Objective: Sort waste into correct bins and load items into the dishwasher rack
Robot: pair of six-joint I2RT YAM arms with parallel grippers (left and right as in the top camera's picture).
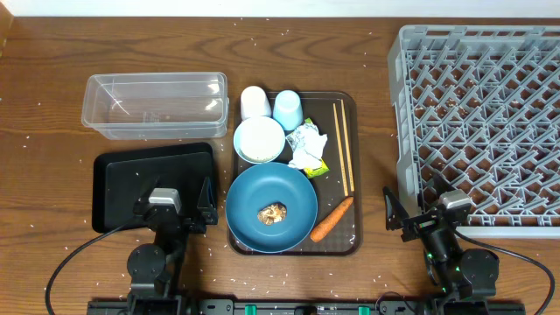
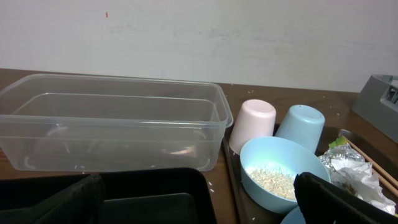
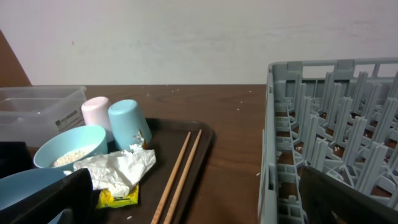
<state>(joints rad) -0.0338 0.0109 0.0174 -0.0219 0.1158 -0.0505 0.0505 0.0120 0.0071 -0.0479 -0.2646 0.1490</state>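
Observation:
On the brown serving tray [image 1: 348, 107] lie a blue plate [image 1: 293, 197] with a brown food lump [image 1: 273, 213], an orange carrot [image 1: 332, 219], a crumpled wrapper [image 1: 307, 146] and chopsticks [image 1: 344, 144]. A light-blue bowl [image 1: 259, 140] holds rice [image 2: 270, 180]. Behind it stand a pinkish cup [image 1: 255, 101] and a light-blue cup [image 1: 288, 109], both upside down. The clear tub [image 1: 156, 105] and black tray [image 1: 131, 179] sit at the left, the grey rack [image 1: 477, 122] at the right. My left gripper [image 1: 173, 210] is open over the black tray. My right gripper [image 1: 429, 208] is open at the rack's near-left corner.
Loose rice grains speckle the wooden table. The rack's wall [image 3: 273, 143] rises close beside my right gripper [image 3: 202, 205]. The serving tray's rim [image 2: 231, 180] lies just right of my left gripper [image 2: 199, 208].

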